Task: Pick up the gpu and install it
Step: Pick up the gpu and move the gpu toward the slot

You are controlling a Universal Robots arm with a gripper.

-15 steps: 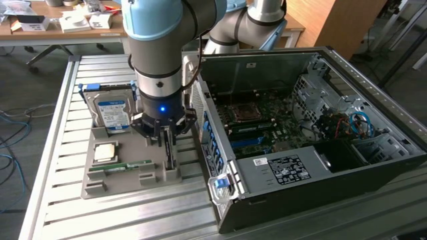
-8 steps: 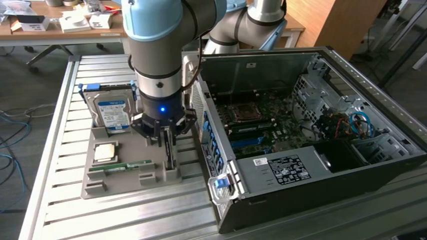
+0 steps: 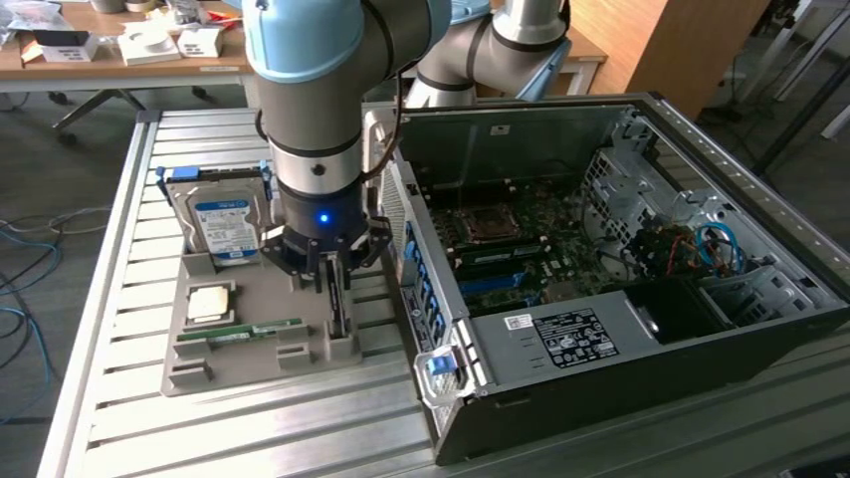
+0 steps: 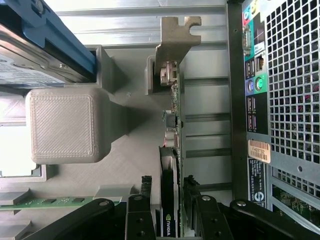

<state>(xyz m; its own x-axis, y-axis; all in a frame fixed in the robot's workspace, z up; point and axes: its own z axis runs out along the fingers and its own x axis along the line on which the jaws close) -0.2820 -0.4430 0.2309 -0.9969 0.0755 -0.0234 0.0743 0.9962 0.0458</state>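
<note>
On the slatted table [image 3: 106, 329], we are at the pickup: our gripper [image 4: 167, 181] stands wide astride the gpu [image 4: 169, 215] upright in its tray [image 4: 125, 165], so grasping calls for a square pinch.

A slatted metal counter [image 3: 106, 299] stands on a grey floor [image 3: 40, 164]. Behind the counter, a wooden desk [image 3: 113, 68] carries white boxes [image 3: 149, 45]. Past the counter's far corner, at the exterior view's right, rises a wooden cabinet [image 3: 664, 45]. Blue cables [image 3: 16, 271] lie on the floor beside the counter.
</note>
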